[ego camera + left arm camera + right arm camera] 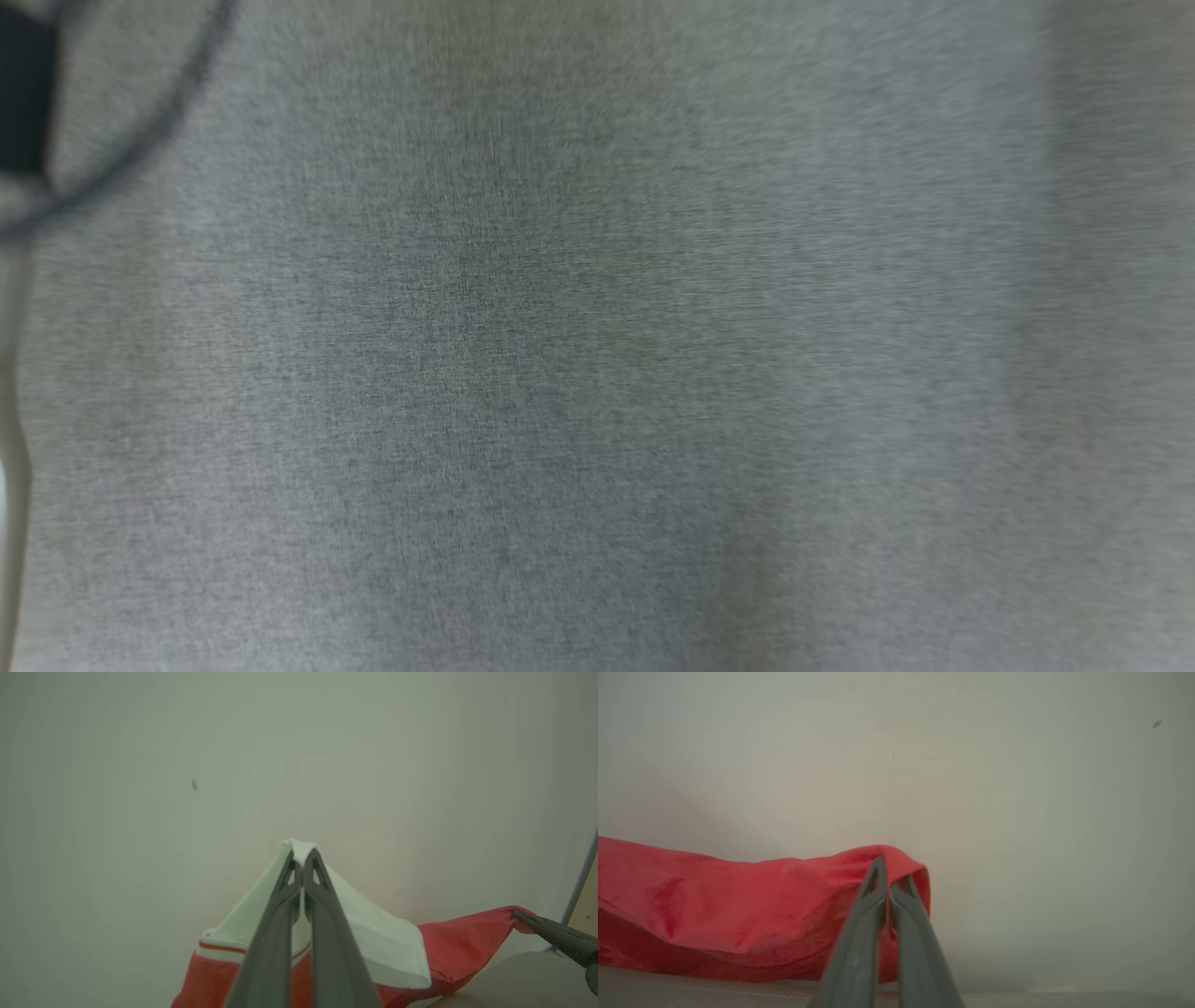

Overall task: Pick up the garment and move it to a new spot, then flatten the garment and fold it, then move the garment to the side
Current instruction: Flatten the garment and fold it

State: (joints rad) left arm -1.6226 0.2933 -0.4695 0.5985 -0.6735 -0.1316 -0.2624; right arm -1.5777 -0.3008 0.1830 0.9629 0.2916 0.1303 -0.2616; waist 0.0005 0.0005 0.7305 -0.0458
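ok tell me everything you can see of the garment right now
The garment is soft red fabric with a white panel and a white-and-orange striped band where the colours meet. It hangs stretched between two grips: the left gripper has its fingers shut on a peak of the white part, the right gripper on a folded red edge. Between them it sags in loose creases, its lower edge at or near the brownish surface below; contact is unclear.
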